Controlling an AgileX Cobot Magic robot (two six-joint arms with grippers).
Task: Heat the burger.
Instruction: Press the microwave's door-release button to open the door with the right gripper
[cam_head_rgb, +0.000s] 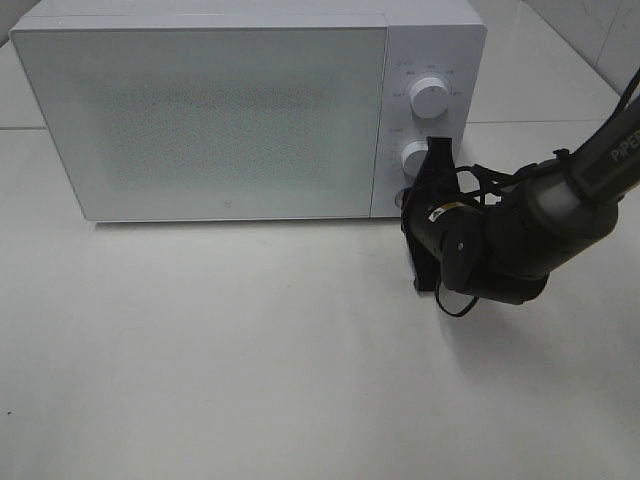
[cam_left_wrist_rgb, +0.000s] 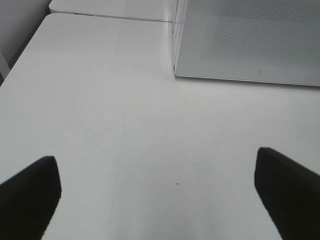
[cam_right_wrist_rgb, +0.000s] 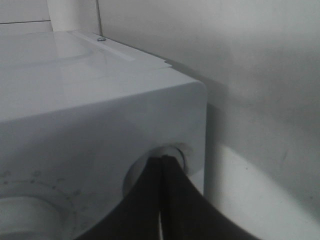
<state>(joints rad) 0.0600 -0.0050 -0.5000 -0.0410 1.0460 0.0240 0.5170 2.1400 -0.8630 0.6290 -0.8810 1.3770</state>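
**noob_op:** how far along am I w/ heating the burger? can't spot it anywhere.

**rigwatcher:** same here, the burger isn't in any view. It's not on the tabletop (cam_head_rgb: 250, 360). My guess is it's inside the microwave (cam_head_rgb: 420, 30), but the door (cam_head_rgb: 200, 120) is shut and frosted, so can't confirm.

**noob_op:** and the arms?

**rigwatcher:** Your right arm (cam_head_rgb: 560, 195) is up at the control panel. The right jaws are pinched fully closed w/ nothing in them. The tips look to be touching the round button (cam_right_wrist_rgb: 176, 150) at the panel's lower corner, below the knobs (cam_head_rgb: 431, 97). Can't tell if that's start or door release. If it's start, you're prob near the end: heat, open, take it out. If it's release, nearly everything's left to do.

Your left jaws are spread wide and empty, hanging over the tabletop near the microwave's front.

**noob_op:** counts?

**rigwatcher:** 1 microwave, 1 door, 2 knobs, 1 button, 2 sets of jaws, 0 burgers visible.
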